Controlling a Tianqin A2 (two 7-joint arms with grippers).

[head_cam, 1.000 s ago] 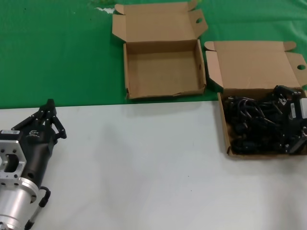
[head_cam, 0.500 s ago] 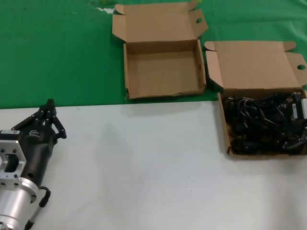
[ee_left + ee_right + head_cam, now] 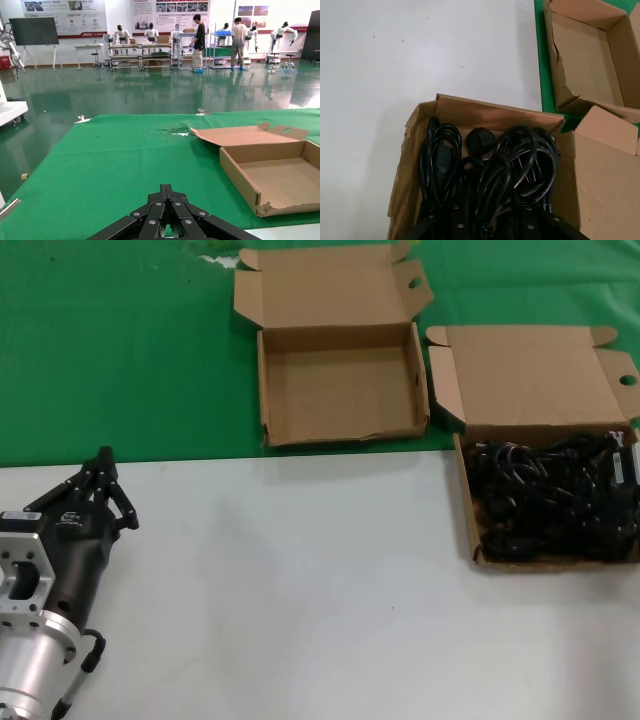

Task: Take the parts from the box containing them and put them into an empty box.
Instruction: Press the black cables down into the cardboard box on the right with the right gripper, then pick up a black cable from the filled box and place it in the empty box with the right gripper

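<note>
1. We see the black cables [image 3: 550, 495] piled in the wide-lidded box [image 3: 470, 525] at 3 o'clock on the white table [image 3: 300, 580].
2. The empty box [image 3: 345, 390] sits at 12 o'clock on the green cloth [image 3: 110, 350].
3. Our left gripper [image 3: 102, 462] rests at 8 o'clock, claw clenched.
4. Our right gripper [image 3: 490, 231] reaches in among the cables; we cannot tell its claw.
5. We cannot read any labels.

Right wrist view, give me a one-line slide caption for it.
Right gripper reaches in among black cables piled in the full box; empty box sits beyond on green cloth.
</note>
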